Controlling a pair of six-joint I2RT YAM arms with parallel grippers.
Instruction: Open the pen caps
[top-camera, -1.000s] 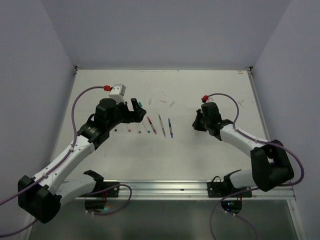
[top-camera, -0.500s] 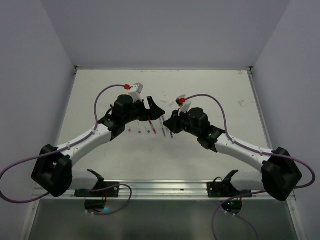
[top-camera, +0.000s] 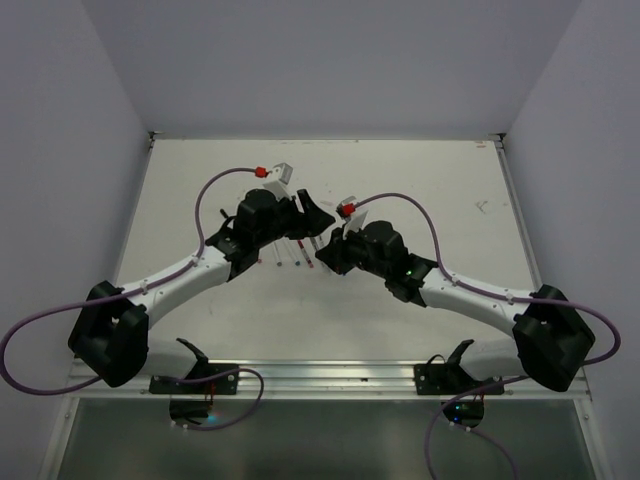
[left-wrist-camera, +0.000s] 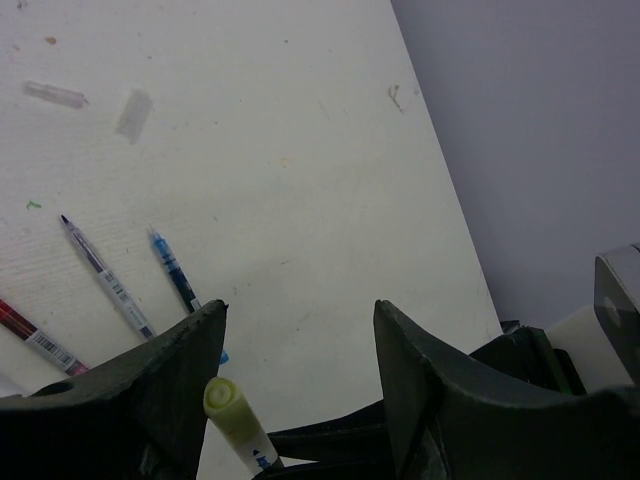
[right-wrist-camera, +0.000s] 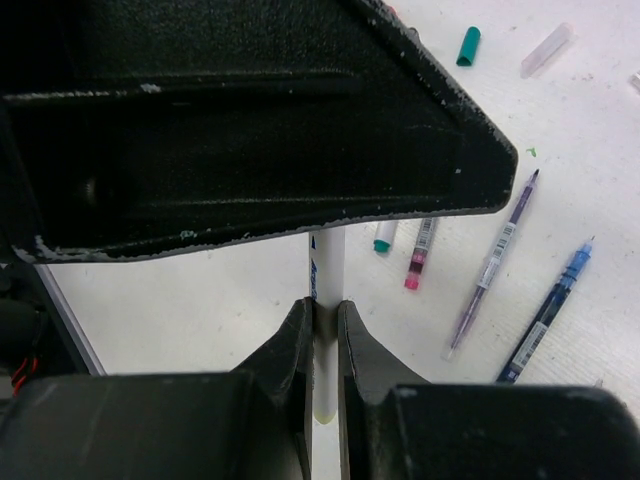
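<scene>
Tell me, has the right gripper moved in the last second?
Yes. The right gripper, shut on a white pen, has swung left, away from the table's right rim, to the loose pens.

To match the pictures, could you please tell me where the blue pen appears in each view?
Top external: not visible, probably under the right hand.
Left wrist: the blue pen lies left of centre.
Right wrist: blue pen at lower right.
Shared landmark: the purple pen beside it.
</scene>
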